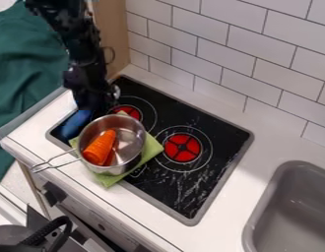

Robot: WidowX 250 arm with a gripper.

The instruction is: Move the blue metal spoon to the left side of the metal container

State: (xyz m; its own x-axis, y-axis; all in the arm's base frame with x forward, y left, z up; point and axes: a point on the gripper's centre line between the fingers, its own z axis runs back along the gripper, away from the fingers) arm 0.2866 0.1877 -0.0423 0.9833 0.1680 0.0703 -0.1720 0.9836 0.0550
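1. Camera view: my black gripper [95,104] hangs low over the upper-left part of the black cooktop [221,173], the arm reaching in from the top edge. From my remote seat, I cannot tell whether it is parted, closed or clamped on anything.

2. Hemmed in at upper left, I have the cooktop's raised gray border and a strip of white counter [28,129] to the left, with dark green fabric [23,64] beyond. A tan panel [113,24] stands behind the arm, meeting the white tiled wall [217,56].

3. Below and to the right, the rim of the metal container [135,142] bounds my room. It sits on a light green cloth [152,149], an orange carrot [101,147] inside, its wire handle [54,161] jutting toward the counter's front edge. Wider room lies to its right, across the cooktop with its two red burners [182,147], toward the gray sink [290,211].

4. The blue spoon [76,124], partly hidden, lies at the cooktop's left corner, just beside the container's upper-left rim. The blue part I can see slants down and left from directly below my gripper; whether the two touch, I cannot tell.
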